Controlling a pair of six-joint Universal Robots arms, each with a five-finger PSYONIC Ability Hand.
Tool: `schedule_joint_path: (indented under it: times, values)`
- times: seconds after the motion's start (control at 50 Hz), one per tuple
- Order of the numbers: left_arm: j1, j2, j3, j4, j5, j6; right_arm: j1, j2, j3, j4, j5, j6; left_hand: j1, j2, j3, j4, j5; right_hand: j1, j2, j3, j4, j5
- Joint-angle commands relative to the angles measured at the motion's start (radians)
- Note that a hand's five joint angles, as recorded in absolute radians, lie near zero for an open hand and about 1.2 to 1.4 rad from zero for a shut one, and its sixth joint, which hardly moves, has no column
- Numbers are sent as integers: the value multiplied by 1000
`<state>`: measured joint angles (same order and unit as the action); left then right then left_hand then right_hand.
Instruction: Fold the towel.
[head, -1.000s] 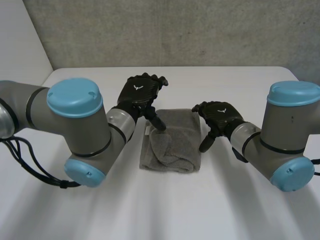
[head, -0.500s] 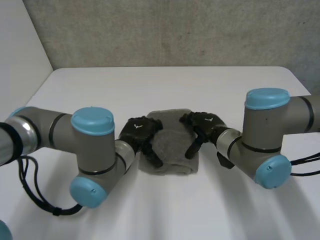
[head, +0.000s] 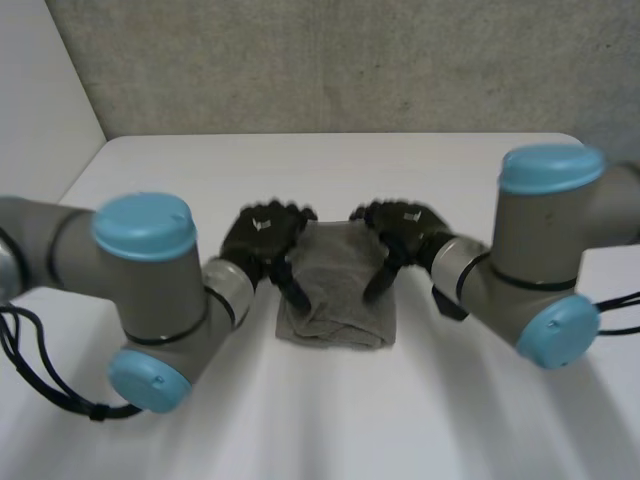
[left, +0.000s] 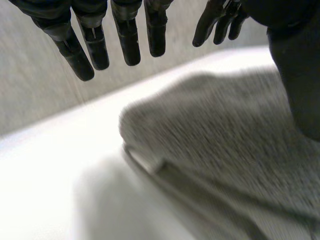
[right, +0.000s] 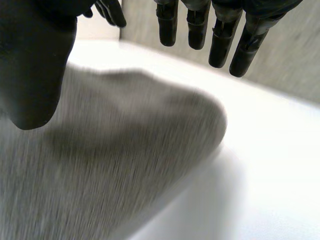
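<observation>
A grey towel (head: 338, 288) lies folded in a small block on the white table (head: 330, 410), between my two hands. My left hand (head: 262, 238) hovers at the towel's left edge, fingers straight and spread, the thumb down beside the cloth. In the left wrist view the towel (left: 225, 145) lies under the palm and the fingers (left: 127, 42) hold nothing. My right hand (head: 402, 228) hovers at the towel's far right corner, open too. In the right wrist view its fingers (right: 220, 40) hang straight past the towel's edge, and the thumb (right: 35, 60) is over the cloth.
A grey wall (head: 330, 60) runs behind the table's far edge. Both arms, the left one (head: 150, 290) and the right one (head: 530, 270), reach in from the near sides and flank the towel.
The left hand came down and the right hand moved level from the towel's far side to its left and right edges, then shifted slightly back. The left fingers straightened a little. The towel kept its folded shape.
</observation>
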<state>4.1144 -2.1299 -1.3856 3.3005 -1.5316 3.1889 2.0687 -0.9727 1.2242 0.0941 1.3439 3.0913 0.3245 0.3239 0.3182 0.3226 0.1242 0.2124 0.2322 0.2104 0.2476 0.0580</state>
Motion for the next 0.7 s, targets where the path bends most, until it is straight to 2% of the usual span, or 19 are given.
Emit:
schedule_joint_path:
  times: [0.02, 0.04, 0.06, 0.1, 0.12, 0.16, 0.26, 0.38, 0.7]
  values:
    - [-3, 200, 23, -24, -4, -4, -25, -193, 27, -14, 55, 3, -90, -90, -84, -88, -65, -38, -58, -36, -73, -58]
    - [-3, 200, 23, -24, -4, -4, -32, -245, 24, -16, 98, 3, -90, -90, -84, -89, -65, -38, -58, -36, -73, -58]
    - [-3, 247, 31, -45, -7, -6, -32, -245, 24, -16, 98, 3, -96, -96, -90, -94, -71, -38, -58, -36, -73, -58]
    - [0, 297, 37, -73, -13, -6, -50, -334, 24, -14, 180, -2, -108, -107, -102, -106, -82, -38, -58, -36, -73, -58]
    - [12, 338, 42, -102, -28, -7, -50, -334, 24, -14, 181, -2, -126, -125, -119, -124, -100, -38, -58, -36, -73, -58]
    - [30, 366, 48, -126, -54, -7, -76, -391, 26, -1, 245, -14, -126, -125, -119, -124, -100, -38, -58, -36, -73, -58]
    - [73, 400, 66, -173, -133, -7, -101, -406, 31, 61, 297, -54, -129, -128, -122, -127, -103, -38, -58, -36, -73, -58]
    - [83, 387, 105, -239, -183, -9, -107, -400, 29, 82, 317, -80, -129, -128, -122, -127, -103, -38, -58, -36, -73, -58]
    - [92, 361, 122, -282, -180, -27, -104, -402, 29, 79, 317, -83, -129, -128, -122, -127, -103, -38, -58, -36, -73, -58]
